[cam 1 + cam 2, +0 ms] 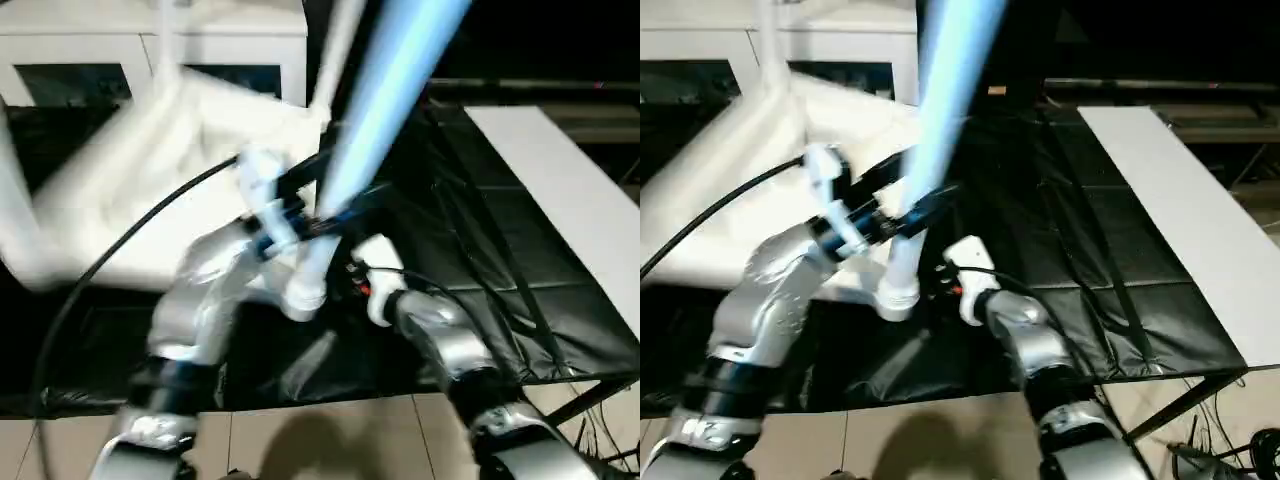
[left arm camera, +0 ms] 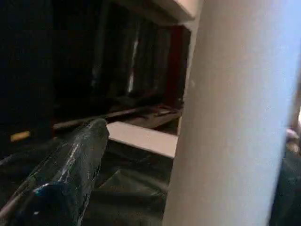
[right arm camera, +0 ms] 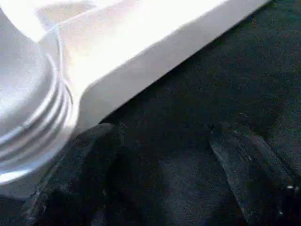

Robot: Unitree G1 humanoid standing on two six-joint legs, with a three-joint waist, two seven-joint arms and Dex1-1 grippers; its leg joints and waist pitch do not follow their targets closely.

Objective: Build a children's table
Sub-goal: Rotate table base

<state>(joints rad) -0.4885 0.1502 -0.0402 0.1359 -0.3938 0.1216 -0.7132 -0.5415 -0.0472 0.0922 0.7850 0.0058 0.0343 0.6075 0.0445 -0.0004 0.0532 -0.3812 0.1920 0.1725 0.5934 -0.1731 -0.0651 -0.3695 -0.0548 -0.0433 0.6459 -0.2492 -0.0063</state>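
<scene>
The children's table lies upside down at the left, its white tabletop [image 1: 130,190] blurred. Other legs [image 1: 168,40] stand up from it. One long white leg [image 1: 385,90] rises steeply from the near corner, its threaded end [image 3: 28,127] at the tabletop's edge [image 3: 141,56]. My left gripper [image 1: 318,205] is open, its jaws on either side of this leg just above its base. One finger [image 2: 75,165] stands slightly apart from the tube [image 2: 235,117]. My right gripper [image 3: 164,136] is open low beside the leg's base, with one finger [image 3: 70,174] against the threaded end.
A white cabinet with glass doors [image 1: 150,60] stands behind the table. A flat white board [image 1: 570,200] lies at the right on the black sheet [image 1: 450,250]. A black cable [image 1: 130,240] runs over my left forearm. Tiled floor [image 1: 330,430] shows at the near edge.
</scene>
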